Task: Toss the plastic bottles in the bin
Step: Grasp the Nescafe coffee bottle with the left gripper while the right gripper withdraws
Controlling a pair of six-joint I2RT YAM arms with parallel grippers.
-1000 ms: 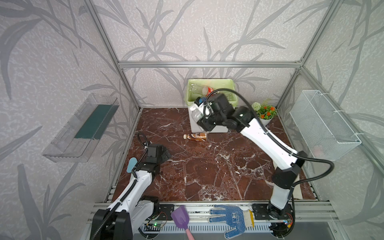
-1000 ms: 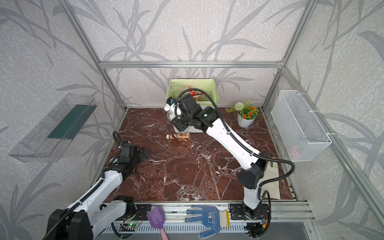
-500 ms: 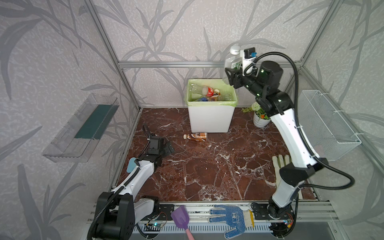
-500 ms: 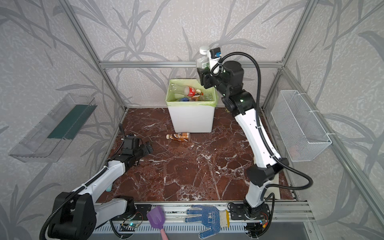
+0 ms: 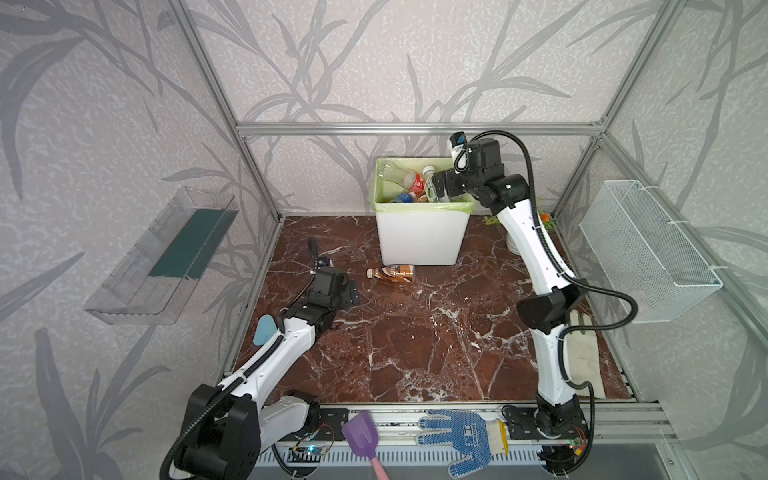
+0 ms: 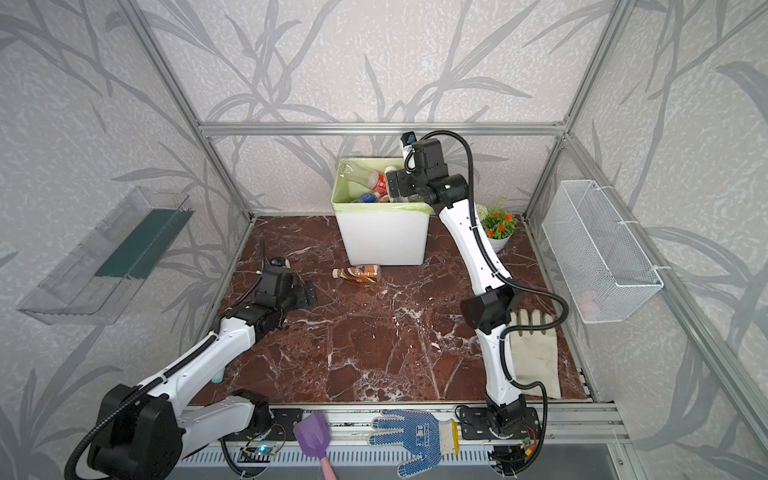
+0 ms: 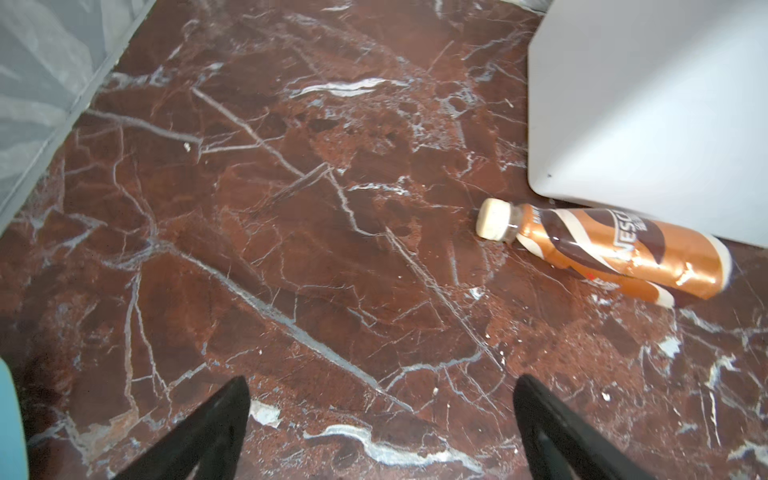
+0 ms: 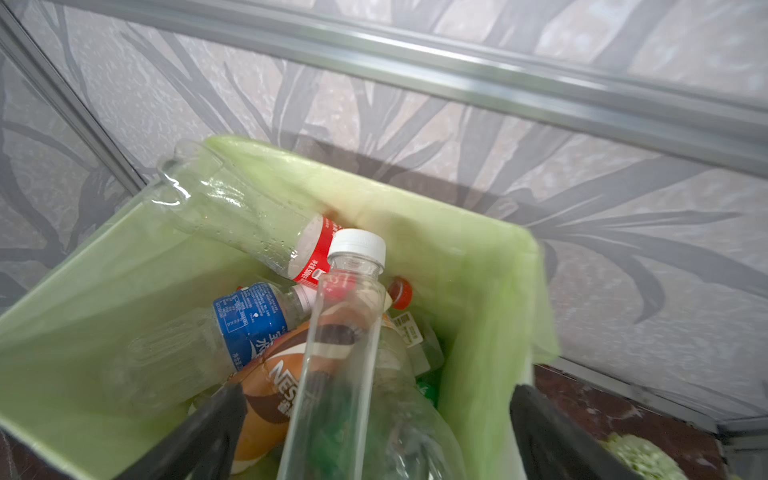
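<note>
Several plastic bottles are heaped inside the bin, a white box with a light green liner folded over its rim. A red-labelled bottle leans into the bin's back left corner, a blue-labelled bottle lies below it, and an orange-and-brown wrapped bottle sits lower. One brown bottle lies outside, on its side on the marble floor, just in front of the bin's front wall. A flower pot stands just right of the bin, and a wire basket hangs well to the bin's right; what it holds I cannot tell. The right arm rises and bends over the bin's right rim, with the right gripper tilted down into the opening. Its jaws are spread wide, and a clear white-capped bottle shows between them, touching neither, cap toward the bin's back wall. The left arm stretches low over the floor, left of and in front of the bin; the left gripper has its jaws spread with nothing between them
</note>
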